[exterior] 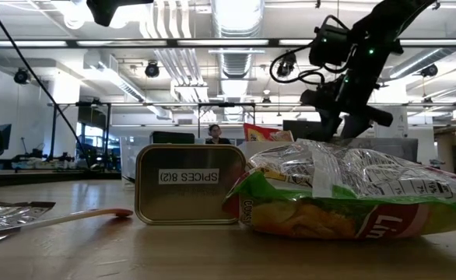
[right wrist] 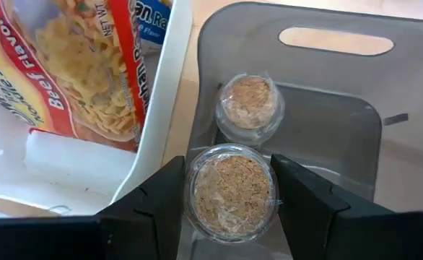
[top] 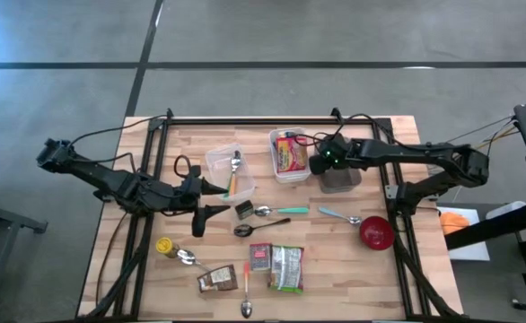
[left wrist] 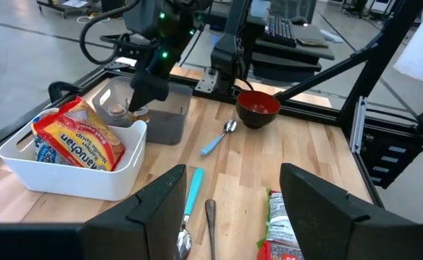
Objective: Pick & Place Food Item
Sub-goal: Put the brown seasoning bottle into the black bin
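Right gripper [right wrist: 229,198]: jaws pinch a wrapped round cup [right wrist: 231,189] by its sides, just over the grey bin [right wrist: 341,137], beside the white bin [top: 292,170] holding noodles [right wrist: 74,65]. A second cup [right wrist: 249,101] already sits in the grey bin, so this one is likely held there to drop alongside it. Its axis stands upright, its flat top facing the wrist. Left gripper [left wrist: 229,195] waits mid-table, jaws spread and empty, high over the table top.
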You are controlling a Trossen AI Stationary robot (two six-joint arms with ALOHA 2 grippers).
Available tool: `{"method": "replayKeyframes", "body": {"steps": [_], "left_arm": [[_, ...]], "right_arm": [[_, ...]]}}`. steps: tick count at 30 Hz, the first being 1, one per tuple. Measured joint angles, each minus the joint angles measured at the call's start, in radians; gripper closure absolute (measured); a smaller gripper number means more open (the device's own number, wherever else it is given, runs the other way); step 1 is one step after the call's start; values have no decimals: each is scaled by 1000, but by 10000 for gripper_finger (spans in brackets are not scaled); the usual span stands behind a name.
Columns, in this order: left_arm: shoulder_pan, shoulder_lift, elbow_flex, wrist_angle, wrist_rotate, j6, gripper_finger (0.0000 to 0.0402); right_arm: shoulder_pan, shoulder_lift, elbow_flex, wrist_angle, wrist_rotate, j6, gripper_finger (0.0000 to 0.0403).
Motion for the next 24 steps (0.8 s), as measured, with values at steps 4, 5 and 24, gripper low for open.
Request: {"method": "replayKeyframes", "body": {"steps": [4, 5, 24], "left_arm": [[0, 1, 0, 0, 0, 0, 177], [0, 1, 0, 0, 0, 0, 177], [0, 1, 0, 0, 0, -3, 177]], "right_arm": [[4, 2, -1, 9, 12, 3, 232], [4, 2, -1, 15, 13, 4, 232], [6, 139, -2, 62, 15, 6, 232]]}}
